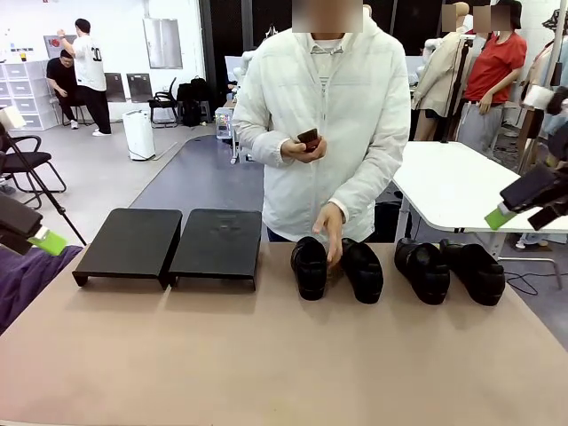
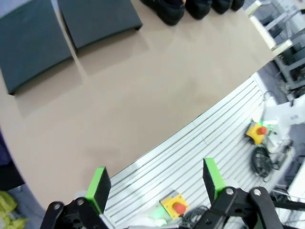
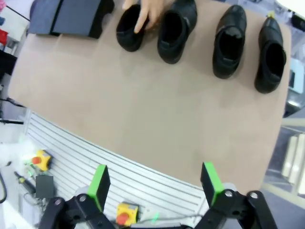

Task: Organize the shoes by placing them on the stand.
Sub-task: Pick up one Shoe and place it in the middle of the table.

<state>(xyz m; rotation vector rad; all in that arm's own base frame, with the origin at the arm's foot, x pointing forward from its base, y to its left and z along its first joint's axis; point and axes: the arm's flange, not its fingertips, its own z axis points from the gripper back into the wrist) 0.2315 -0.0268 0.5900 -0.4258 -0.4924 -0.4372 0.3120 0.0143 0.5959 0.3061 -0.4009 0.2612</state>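
1. Left gripper (image 2: 156, 183): jaws spread wide with nothing between the green pads. It hangs high over the near edge of the tabletop (image 2: 143, 95), on the robot's left, well apart from everything.
2. Right gripper (image 3: 155, 182): also released and empty. It is raised on the robot's right and looks down on the row of footwear from a distance.
3. The stand (image 1: 133, 241): two black panels side by side at the far left of the tabletop. Both tops are bare.
4. The shoes: all four sit on the tabletop in a row to the right of the stand.
   - The leftmost shoe (image 1: 309, 266) is near the right panel, with the second shoe (image 1: 363, 271) close beside it.
   - After a small gap come the third shoe (image 1: 422, 271) and fourth shoe (image 1: 477, 271), close together.
5. The person's hand (image 1: 330, 232) reaches down to the left pair, fingers on the leftmost shoe. The other hand holds a phone (image 1: 309, 139) at chest height.
6. Reading: the task is at its very start. Nothing is placed and four shoes are left to move. The person's hand on the left pair suggests the right pair is the freer first pick.
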